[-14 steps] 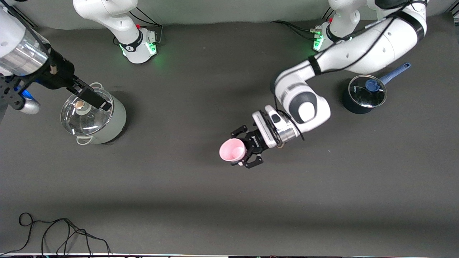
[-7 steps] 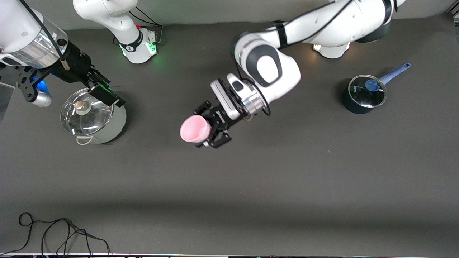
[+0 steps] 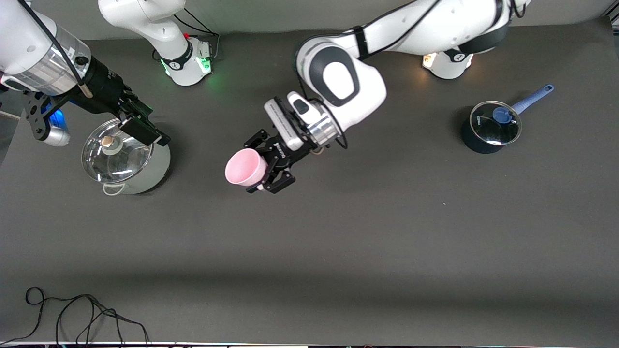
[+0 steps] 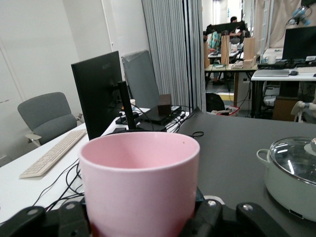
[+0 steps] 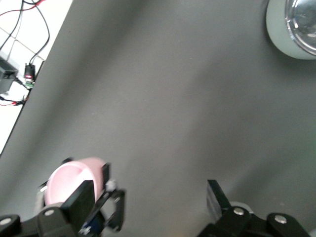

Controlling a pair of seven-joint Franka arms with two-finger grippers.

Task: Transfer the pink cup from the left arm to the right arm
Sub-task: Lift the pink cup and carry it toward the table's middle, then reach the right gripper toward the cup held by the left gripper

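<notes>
One cup, two grippers: the pink cup (image 3: 245, 166) is pinched near its base by the left gripper (image 3: 269, 166) and carried in the air over the middle of the table.
The cup is held about upright with its mouth facing up, and the right gripper's blocky fingers are spread wide over the lidded grey pot (image 3: 126, 162) at the right arm's end; the two grippers are well apart. A miss or a knock could be expected if the spread fingers are brought in off-line, since only the tapered upper wall is left free. A slip is also possible if the left grip is released early. How deep the cup sits between the thin fingers (image 4: 69, 219) is hidden, and the right gripper's own fingers (image 5: 81, 200) are cut off at the edge of the right wrist view.
</notes>
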